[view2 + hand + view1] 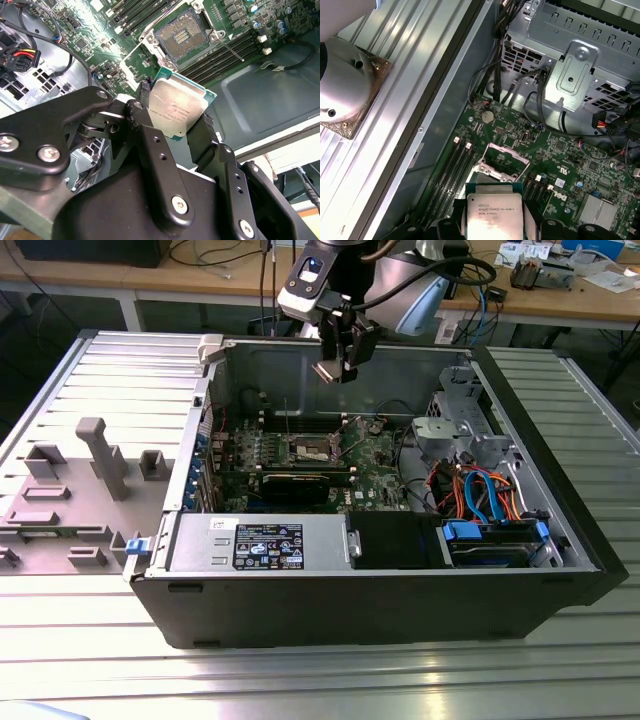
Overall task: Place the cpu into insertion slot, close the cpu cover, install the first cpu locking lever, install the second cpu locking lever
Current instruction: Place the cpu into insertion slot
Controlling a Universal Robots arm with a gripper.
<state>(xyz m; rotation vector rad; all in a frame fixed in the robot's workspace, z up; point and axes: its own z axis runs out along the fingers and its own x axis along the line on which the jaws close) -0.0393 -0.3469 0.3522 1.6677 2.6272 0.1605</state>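
Above the open computer case hangs my gripper (336, 368), shut on the cpu (177, 110), a flat silver-grey square chip pinched by its edges between the two black fingers (145, 95). In the first wrist view the cpu (492, 215) sits just short of the insertion slot (503, 161), well above the green motherboard. The insertion slot (182, 36) lies uncovered, its dark golden contact field showing inside a silvery rim. A silvery piece, probably the cpu cover (495, 176), stands at the slot's edge nearest the chip. A thin metal lever (233, 51) lies beside the slot.
Long memory slots (227, 55) flank the socket. A long black card (300, 483), a power supply (265, 543), a metal drive cage (580, 60) and bundled cables (480, 490) crowd the case. Tall case walls surround the board. A grey fixture (100, 455) stands on the exterior view's left.
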